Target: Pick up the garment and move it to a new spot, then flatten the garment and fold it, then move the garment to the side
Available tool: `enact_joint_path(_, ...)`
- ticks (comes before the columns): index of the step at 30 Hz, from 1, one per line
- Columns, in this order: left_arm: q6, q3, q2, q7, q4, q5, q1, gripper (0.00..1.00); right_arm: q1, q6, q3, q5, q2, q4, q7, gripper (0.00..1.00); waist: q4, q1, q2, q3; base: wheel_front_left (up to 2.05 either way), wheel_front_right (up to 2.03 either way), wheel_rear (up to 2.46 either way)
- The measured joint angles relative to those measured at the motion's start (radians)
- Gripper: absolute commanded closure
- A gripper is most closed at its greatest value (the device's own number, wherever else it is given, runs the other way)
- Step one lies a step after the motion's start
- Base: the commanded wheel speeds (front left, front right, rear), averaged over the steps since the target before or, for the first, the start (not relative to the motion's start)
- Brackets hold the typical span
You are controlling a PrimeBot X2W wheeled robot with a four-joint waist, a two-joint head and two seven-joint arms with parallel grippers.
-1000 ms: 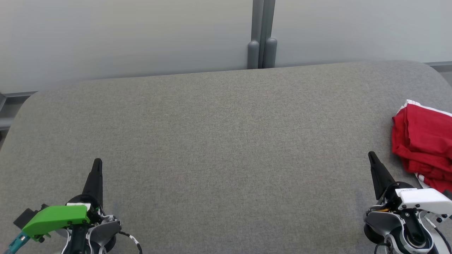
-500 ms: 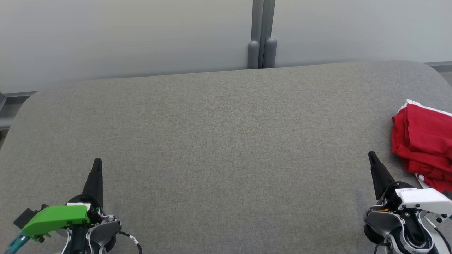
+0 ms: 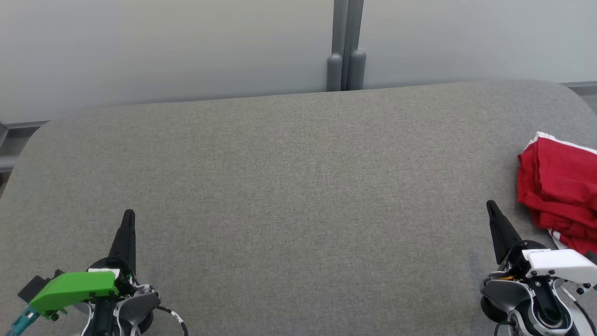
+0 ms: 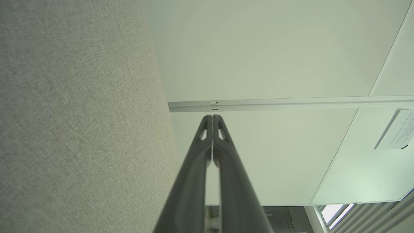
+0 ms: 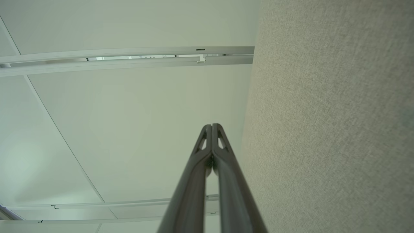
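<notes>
- The red garment, trimmed in white, lies folded at the right edge of the grey table; the head view's border cuts it off.
- The right fingers stand just left of the garment and nearer the robot, apart from it, with bare table between tip and cloth.
- The left fingers are at the table's opposite side, well apart from the garment.
- Both sets of fingers are clenched to a single dark point and grasp nothing.
- The head view takes in garment, both arms and the far pale wall with a grey post at once.
- The left wrist view brings the left fingers close: tips pressed together along a seam, table on that view's left, and pale panels crossed by a rail. A paper notice hangs at its right.
- The right wrist view shows the right fingers likewise shut tip to tip, table on that view's right, panels and rails beyond.
</notes>
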Motion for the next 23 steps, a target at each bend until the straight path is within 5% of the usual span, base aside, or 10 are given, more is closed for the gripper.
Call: enact_joint_path(23, 0.000, 0.000, 0.000, 0.000, 0.000, 0.000, 0.000, 1.00, 0.000, 0.000, 0.000, 0.000, 0.000, 0.000, 0.000, 1.00, 0.000, 0.0000, 0.0000, 0.000, 0.00, 0.00, 0.00)
